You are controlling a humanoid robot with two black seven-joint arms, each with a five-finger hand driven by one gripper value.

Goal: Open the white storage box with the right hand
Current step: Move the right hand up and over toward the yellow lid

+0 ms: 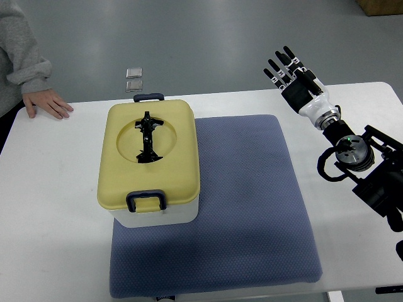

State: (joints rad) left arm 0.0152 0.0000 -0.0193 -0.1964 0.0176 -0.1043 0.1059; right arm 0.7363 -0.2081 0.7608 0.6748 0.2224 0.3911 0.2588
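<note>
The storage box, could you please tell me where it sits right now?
In the top view the storage box stands left of centre on the table, overlapping the left edge of the blue mat, well apart from the right hand.

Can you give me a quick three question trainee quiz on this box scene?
1. True or false: the lid is on the box.
2. The right hand is: A) gripping the front latch, B) open and away from the box, C) flat on the mat.
3. Whose hand rests on the table at the far left?

Key: 1 true; 2 B; 3 a person's.
</note>
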